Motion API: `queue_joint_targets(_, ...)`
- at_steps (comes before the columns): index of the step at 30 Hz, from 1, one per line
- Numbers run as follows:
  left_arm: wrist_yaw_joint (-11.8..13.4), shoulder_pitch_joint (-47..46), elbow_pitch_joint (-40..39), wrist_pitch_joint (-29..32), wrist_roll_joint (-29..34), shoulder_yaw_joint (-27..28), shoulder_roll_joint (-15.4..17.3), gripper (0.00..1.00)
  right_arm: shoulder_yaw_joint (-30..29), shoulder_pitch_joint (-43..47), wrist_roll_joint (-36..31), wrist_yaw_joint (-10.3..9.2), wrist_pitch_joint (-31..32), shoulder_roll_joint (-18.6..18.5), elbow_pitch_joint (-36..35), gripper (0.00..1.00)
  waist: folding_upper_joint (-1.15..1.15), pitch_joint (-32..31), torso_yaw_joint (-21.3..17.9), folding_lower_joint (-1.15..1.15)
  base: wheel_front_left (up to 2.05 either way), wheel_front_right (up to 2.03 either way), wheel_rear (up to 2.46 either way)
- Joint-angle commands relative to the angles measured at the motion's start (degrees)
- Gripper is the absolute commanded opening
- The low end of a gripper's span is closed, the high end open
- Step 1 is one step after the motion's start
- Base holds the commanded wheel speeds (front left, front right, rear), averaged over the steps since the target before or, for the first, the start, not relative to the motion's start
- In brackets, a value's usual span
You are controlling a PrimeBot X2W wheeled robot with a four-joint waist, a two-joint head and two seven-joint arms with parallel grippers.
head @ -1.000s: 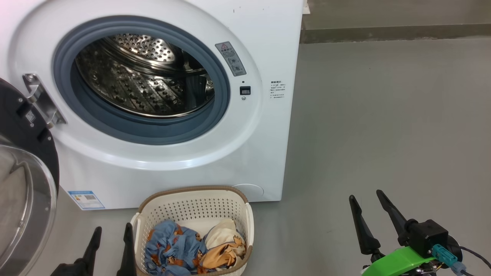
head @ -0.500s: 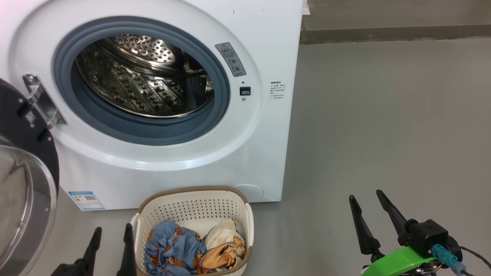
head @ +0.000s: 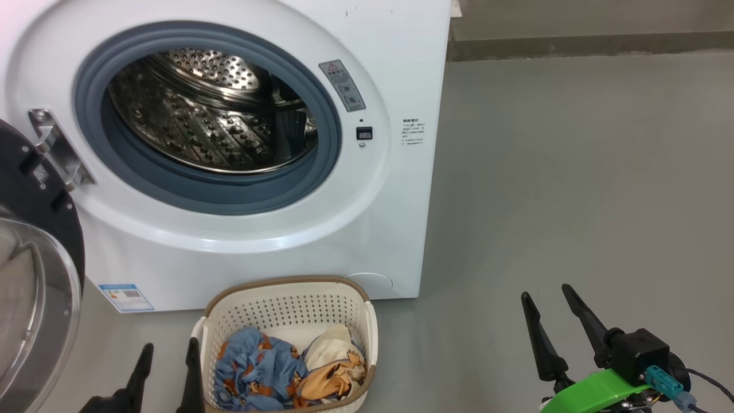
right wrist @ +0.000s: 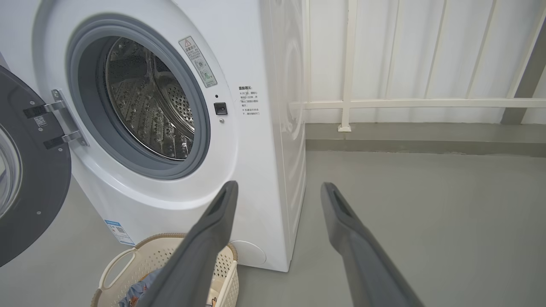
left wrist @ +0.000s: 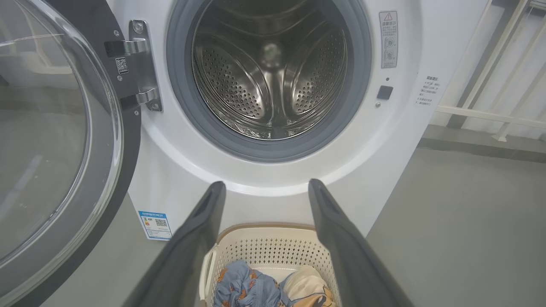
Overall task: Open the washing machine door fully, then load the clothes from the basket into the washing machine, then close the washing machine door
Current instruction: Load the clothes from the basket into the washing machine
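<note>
Head view: washing machine door (head: 31,258) stands swung wide at left; the washing machine (head: 373,218) has a bare drum (head: 212,115). All the clothes (head: 275,373) lie in the basket (head: 287,304) on the floor before it. Both left gripper (head: 171,344) and right gripper (head: 546,292) hover, jaws spread, empty. Loading and closing remain.

We find the large round black-rimmed glass door (head: 31,246) cut off at the head view's left edge. The cream perforated plastic basket (left wrist: 273,251) runs off the left wrist view's bottom edge. Print on the grey warning sticker (head: 343,86) is too small to read.
</note>
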Motion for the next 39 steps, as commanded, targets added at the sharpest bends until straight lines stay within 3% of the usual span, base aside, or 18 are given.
queue_joint_targets(1,0.0,-2.2,-0.7,-0.6,0.9,1.8,0.3,1.0,1.7,-1.3,-0.1,0.16,-0.7,0.0,-1.2,1.0,0.0,0.4,-0.3,0.0,0.0,0.0,0.0)
queue_joint_targets(16,-0.7,-10.0,9.7,-0.6,0.9,0.5,1.5,1.0,1.2,-3.8,-2.5,0.16,-0.7,0.0,-2.8,1.0,0.0,14.0,-3.4,0.0,0.0,0.0,0.0)
queue_joint_targets(39,-3.6,-40.4,43.1,-0.3,1.7,-4.1,12.9,1.0,0.2,-8.5,-2.4,0.16,-0.7,0.0,-8.6,1.0,0.0,39.2,-11.4,0.0,0.0,0.0,0.0)
